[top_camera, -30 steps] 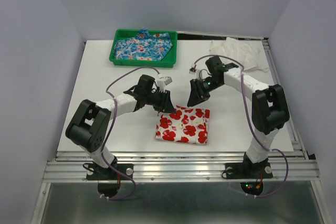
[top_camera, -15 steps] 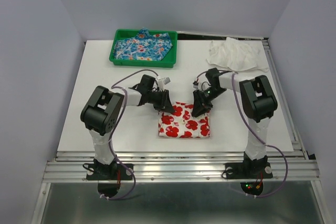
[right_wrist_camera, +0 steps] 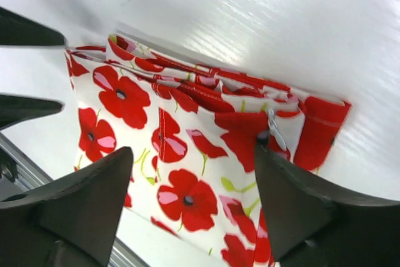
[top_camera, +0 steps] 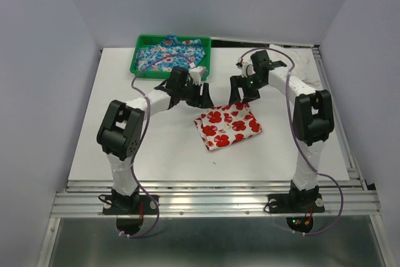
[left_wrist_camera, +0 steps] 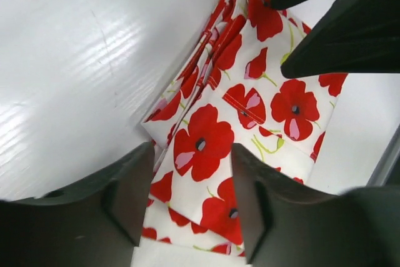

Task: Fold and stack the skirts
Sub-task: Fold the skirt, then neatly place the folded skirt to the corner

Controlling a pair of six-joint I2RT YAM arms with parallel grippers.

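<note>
Both spread: left tool [left_wrist_camera: 190, 157], right tool [right_wrist_camera: 187, 164], seemingly just above folded skirt [top_camera: 228, 126].

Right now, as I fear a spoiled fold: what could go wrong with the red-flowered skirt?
The folded skirt lies askew, its layers loose along one edge; they could spring open. The left gripper and right gripper hang open close above it; a finger might snag a layer in moving off.
</note>
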